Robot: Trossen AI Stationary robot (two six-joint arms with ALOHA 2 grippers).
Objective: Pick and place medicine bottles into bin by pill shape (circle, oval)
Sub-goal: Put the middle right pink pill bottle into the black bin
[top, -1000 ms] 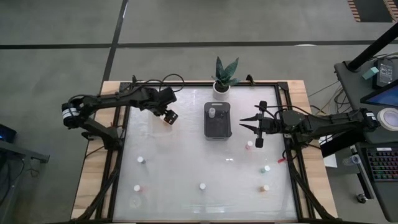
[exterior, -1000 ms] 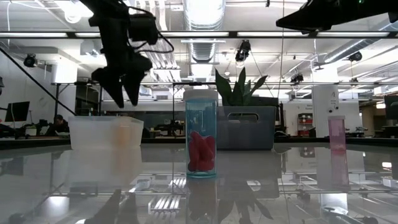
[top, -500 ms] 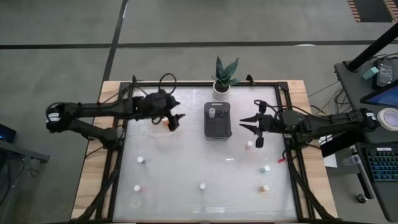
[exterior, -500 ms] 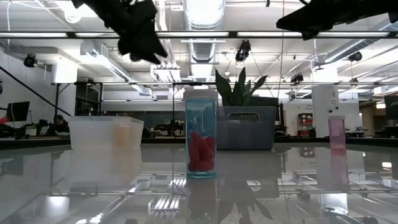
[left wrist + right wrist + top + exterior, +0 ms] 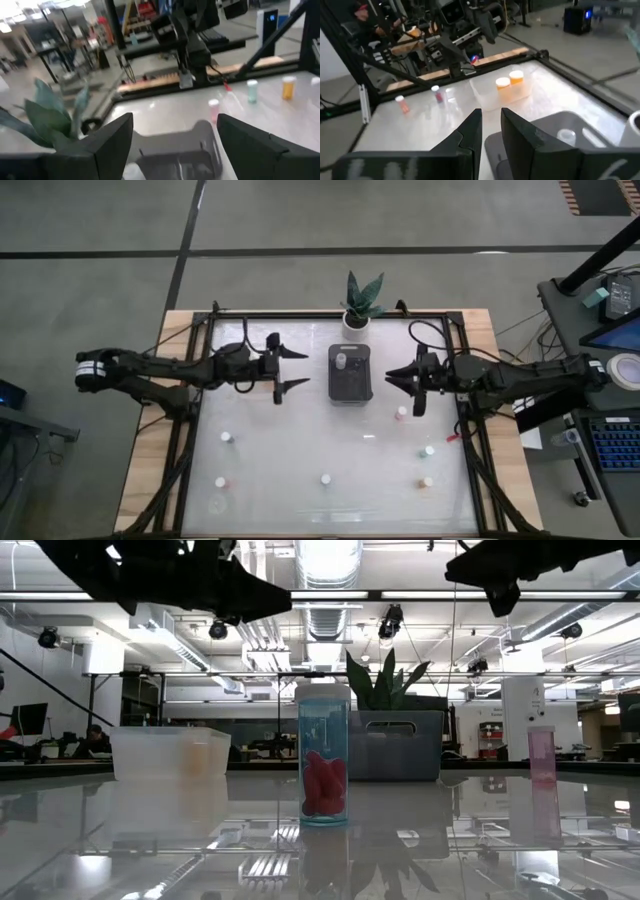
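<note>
Several small white-capped medicine bottles (image 5: 325,478) stand upright on their bases across the near half of the white table. One more (image 5: 341,361) stands inside the grey bin (image 5: 350,385). Two orange bottles (image 5: 510,80) sit in the clear bin (image 5: 492,97). In the low view, a teal bottle of red pills (image 5: 323,755) stands in front. My left gripper (image 5: 296,369) hangs open and level just left of the grey bin, with nothing between its fingers. My right gripper (image 5: 393,377) is shut and level just right of that bin, holding nothing.
A potted green plant (image 5: 361,302) stands at the table's far edge behind the grey bin. Black frame rails (image 5: 190,430) run along the table's left and right sides. A pink bottle (image 5: 402,412) stands close below my right gripper.
My left gripper has swung up from pointing down over the clear bin to level, rolling as it went, and has moved toward the table's right, nearer the grey bin. It has stayed open. My right gripper has rolled about its own axis in place.
</note>
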